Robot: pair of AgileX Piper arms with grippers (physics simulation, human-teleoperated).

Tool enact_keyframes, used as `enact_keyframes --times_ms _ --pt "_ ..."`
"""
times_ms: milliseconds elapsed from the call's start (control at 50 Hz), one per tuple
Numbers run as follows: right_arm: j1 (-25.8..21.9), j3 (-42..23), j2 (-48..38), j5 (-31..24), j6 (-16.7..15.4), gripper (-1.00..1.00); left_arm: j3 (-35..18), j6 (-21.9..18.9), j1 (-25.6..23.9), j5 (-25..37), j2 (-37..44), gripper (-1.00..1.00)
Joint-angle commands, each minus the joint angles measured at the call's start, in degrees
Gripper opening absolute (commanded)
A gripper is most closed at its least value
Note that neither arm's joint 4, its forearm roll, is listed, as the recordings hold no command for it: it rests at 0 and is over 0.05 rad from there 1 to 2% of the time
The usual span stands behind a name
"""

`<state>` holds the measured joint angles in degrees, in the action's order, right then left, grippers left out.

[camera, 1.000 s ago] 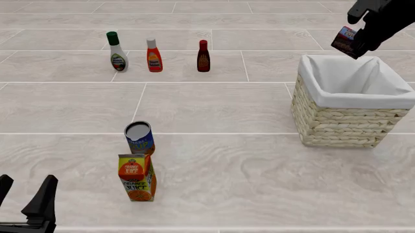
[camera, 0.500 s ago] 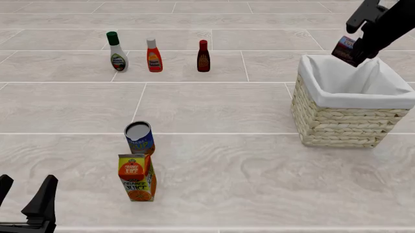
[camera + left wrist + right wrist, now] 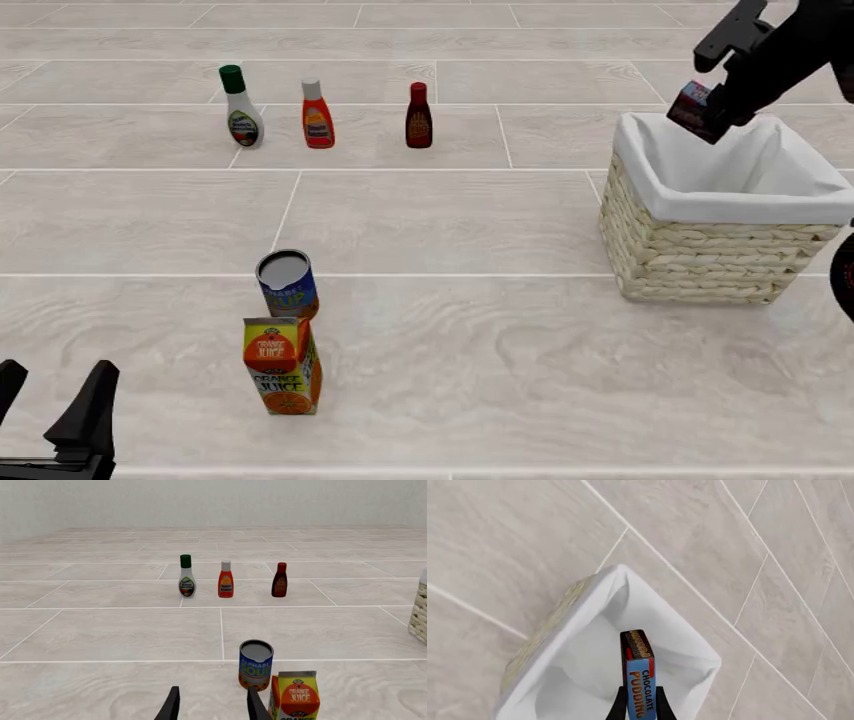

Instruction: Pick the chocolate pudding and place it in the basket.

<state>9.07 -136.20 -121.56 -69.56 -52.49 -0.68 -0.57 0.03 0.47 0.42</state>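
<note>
**tilefan:** so where's the chocolate pudding (image 3: 695, 105) at; I see it up in the air at the far right of the front view, clamped in the right pincer (image 3: 711, 112), hanging over the back-left part of the basket (image 3: 694, 255); not inside yet, it's above the cloth rim

**piper_nerd:** yeah; the right wrist view looks straight down along the box (image 3: 639, 675) and the white lining (image 3: 577, 645) is under it, so it's over the opening; the box stands on end between the fingers, blue edge facing the camera

**tilefan:** what could go wrong though

**piper_nerd:** my guess; it sits nearer the rim than the middle, so if it's let go tilted it could clip the folded cloth and tumble out onto the counter (image 3: 441, 220) behind the basket; lowering too far sideways could also nudge the basket wall

**tilefan:** and the other arm?

**piper_nerd:** left pincer (image 3: 212, 705) is parked low at the near left, fingers apart, holding nothing; the orange juice carton (image 3: 282, 365) and blue can (image 3: 287, 284) are well apart from the basket, no risk there
</note>
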Motion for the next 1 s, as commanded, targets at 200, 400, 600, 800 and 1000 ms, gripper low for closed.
enact_keyframes --times_ms 200,400,600,800,1000 --pt "1.19 -2.22 -3.07 -0.23 1.35 -1.0 0.15 0.08 0.02 -0.14 -0.1 1.0" --pt "1.81 -2.1 -4.25 0.27 0.83 -1.0 0.15 0.09 0.02 -0.14 -0.09 1.0" --pt "2.07 -2.08 -5.15 0.78 0.83 -1.0 0.15 0.1 0.03 -0.14 -0.1 1.0" --pt "2.46 -1.02 -5.76 1.93 0.59 -1.0 0.15 0.09 0.02 -0.14 -0.1 1.0" --pt "2.6 1.75 -5.26 3.54 0.57 -1.0 0.16 0.11 0.03 -0.14 -0.11 1.0"
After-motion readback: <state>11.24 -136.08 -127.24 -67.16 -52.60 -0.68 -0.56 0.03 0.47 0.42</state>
